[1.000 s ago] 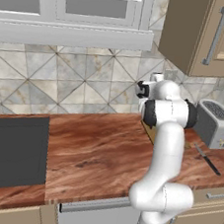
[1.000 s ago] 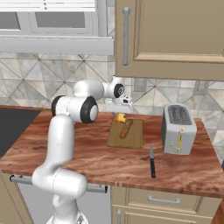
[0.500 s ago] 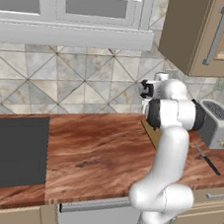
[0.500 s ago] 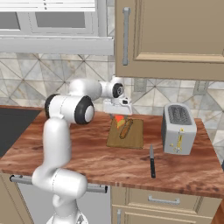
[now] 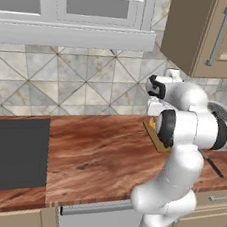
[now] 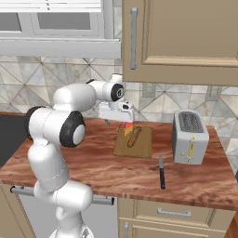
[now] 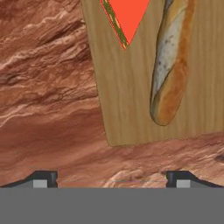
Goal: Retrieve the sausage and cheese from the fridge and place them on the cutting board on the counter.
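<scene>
On the counter [image 6: 88,160] lies the tan cutting board [image 6: 141,147]. The cheese [image 6: 128,128], an orange-red wedge, rests on the board's far left part, and the sausage [image 6: 134,136], a long tan-orange roll, lies beside it. My gripper [image 6: 119,115] hangs just left of and above the board's far left corner, open, with nothing between its fingers. In the hand view the gripper [image 7: 111,178] has its tips wide apart over the counter [image 7: 43,92], with the board [image 7: 131,105], the cheese [image 7: 127,15] and the sausage [image 7: 168,74] ahead. The arm hides most of the board [image 5: 154,135] in the left base view. The fridge is out of view.
A silver toaster [image 6: 188,137] stands right of the board, and a dark knife [image 6: 161,171] lies in front of it. A black cooktop [image 5: 12,153] takes up the counter's left end. Wall cabinets [image 6: 186,32] hang above, with a tiled wall behind.
The jaws have gone from partly closed on the cheese to wide open. The cheese has left the fingers and now lies on the board.
</scene>
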Tool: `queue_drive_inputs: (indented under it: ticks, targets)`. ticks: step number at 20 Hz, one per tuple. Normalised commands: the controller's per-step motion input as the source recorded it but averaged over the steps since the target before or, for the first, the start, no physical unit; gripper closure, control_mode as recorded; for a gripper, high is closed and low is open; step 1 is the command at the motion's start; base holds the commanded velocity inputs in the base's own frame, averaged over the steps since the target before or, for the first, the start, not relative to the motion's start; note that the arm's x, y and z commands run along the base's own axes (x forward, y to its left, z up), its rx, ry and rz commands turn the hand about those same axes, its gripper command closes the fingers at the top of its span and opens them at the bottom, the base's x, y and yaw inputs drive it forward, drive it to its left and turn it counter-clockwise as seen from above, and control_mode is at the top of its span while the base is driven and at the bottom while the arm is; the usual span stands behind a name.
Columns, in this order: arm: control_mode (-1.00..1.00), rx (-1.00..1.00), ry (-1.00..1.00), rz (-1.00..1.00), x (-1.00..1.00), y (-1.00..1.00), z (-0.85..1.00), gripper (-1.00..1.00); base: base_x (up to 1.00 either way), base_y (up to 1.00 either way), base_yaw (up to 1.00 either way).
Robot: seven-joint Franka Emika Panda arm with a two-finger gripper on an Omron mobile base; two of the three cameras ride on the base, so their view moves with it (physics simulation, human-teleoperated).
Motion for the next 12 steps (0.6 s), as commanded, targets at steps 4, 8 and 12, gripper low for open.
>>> queue_drive_inputs:
  ticks: [4,8,12]
  targets:
    - [-1.00,0.00,0.00,0.04,-0.99,0.34,0.29,-1.00,0.00,0.00,0.00]
    - [-1.00,0.00,-0.03,0.04,-1.00,0.28,0.54,-1.00,0.00,0.00,0.00]
    - [-1.00,0.00,-0.11,0.06,-1.00,0.36,0.75,-1.00,0.00,0.00,0.00]
